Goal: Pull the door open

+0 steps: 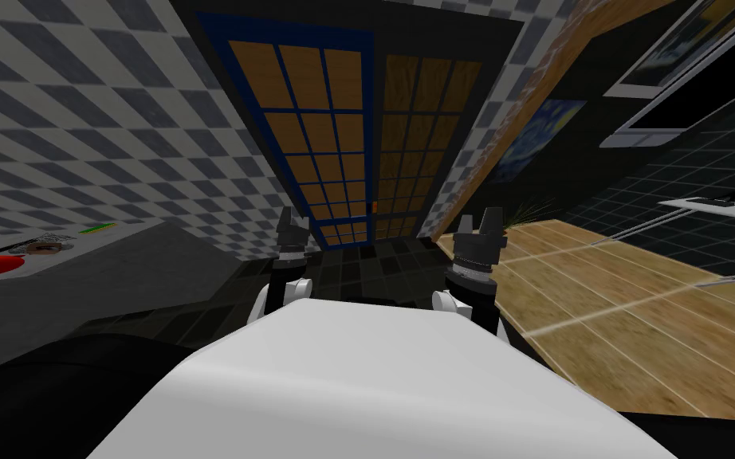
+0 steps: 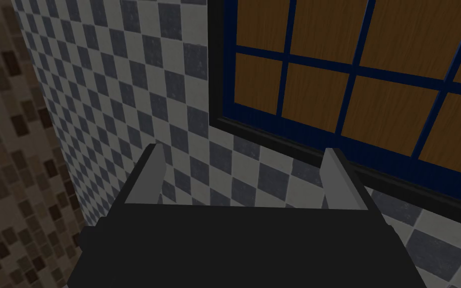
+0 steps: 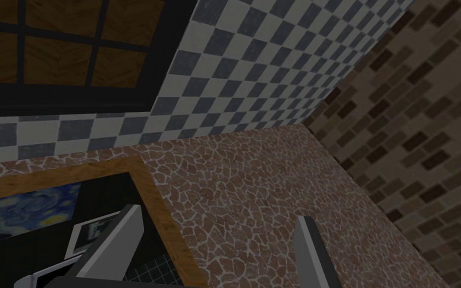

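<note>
Two leaves of a panelled door (image 1: 358, 135) are being shown straight ahead, beyond a dark tiled floor (image 1: 358, 267) and set into a chequered wall (image 1: 79, 119): a blue-framed leaf (image 1: 318, 143) on the left and a dark-framed leaf (image 1: 418, 143) on the right. Both are being seen, seemingly closed, well apart from the hands, so the approach is being judged as not yet made. The left hand (image 1: 296, 225) is being held wide and empty, its fingers (image 2: 147, 175) being pointed at the wall just beside the blue frame's corner; the right hand (image 1: 477, 225) is likewise being held wide and empty, aimed at the wall beside the dark-framed leaf. A small orange mark (image 1: 374, 206) is being seen at the seam between the leaves; it is being taken as the likely handle, though it is too small to be read surely. The door is being judged stiff, fairly heavy and hinged at its outer edges, its flat panes offering no purchase; hold is therefore best being taken at that mark, far from the hinges.
</note>
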Controlling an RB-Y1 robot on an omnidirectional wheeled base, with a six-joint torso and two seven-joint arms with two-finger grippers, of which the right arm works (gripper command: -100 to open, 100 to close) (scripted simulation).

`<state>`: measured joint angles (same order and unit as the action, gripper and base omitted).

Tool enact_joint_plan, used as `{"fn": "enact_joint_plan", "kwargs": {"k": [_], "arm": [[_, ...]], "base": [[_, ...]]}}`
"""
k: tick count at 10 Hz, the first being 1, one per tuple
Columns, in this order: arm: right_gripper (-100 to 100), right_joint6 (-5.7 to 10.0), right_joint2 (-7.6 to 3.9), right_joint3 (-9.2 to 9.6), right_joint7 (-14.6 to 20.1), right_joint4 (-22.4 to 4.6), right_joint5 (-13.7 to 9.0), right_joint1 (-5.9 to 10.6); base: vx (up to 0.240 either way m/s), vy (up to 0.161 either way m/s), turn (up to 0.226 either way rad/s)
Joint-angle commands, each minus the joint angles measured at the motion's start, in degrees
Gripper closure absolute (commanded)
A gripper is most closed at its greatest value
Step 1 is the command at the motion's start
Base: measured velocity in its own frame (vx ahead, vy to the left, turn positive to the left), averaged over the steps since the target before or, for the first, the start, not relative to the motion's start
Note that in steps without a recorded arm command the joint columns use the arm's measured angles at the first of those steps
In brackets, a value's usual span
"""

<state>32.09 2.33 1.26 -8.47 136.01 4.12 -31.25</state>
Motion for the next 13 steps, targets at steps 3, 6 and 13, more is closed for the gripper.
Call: {"fn": "enact_joint_plan", "kwargs": {"k": [3,6,13], "arm": [[-100,0.91,-1.63,-1.16,-3.3,-4.8,1.1,1.34],[-100,1.64,-2.67,-2.11,-5.9,-8.7,1.9,2.43],[-100,3.31,-4.46,-4.23,-11.9,-17.4,3.9,4.91]], "base": [[0.096,0.022,0.048],[0.100,0.015,0.035],[0.094,0.017,0.039]]}}
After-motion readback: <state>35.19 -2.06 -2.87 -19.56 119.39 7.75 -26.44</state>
